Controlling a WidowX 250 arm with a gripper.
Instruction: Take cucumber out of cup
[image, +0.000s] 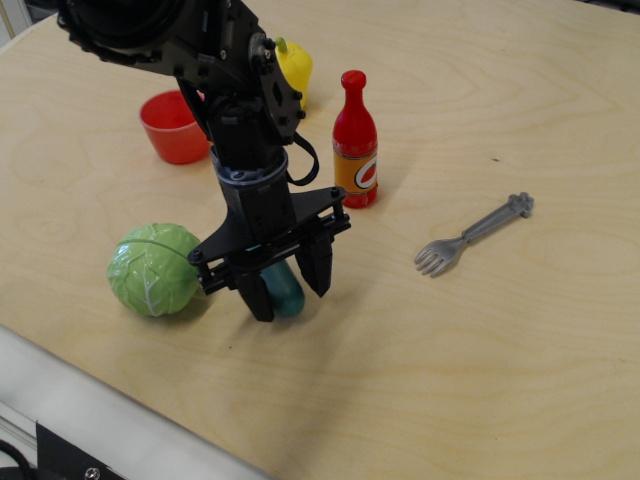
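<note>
on the pale wood table (480, 350), the gripper (288, 294) is open around the cucumber (284, 288).

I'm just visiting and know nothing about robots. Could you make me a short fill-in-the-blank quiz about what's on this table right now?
1. The gripper is open around a small dark teal ____.
2. The red cup at the back of the table holds ____.
3. The red bottle stands ____ on the table.
4. The grey fork lies to the ____ of the bottle in the picture.

Missing words: cucumber; nothing; upright; right
</note>
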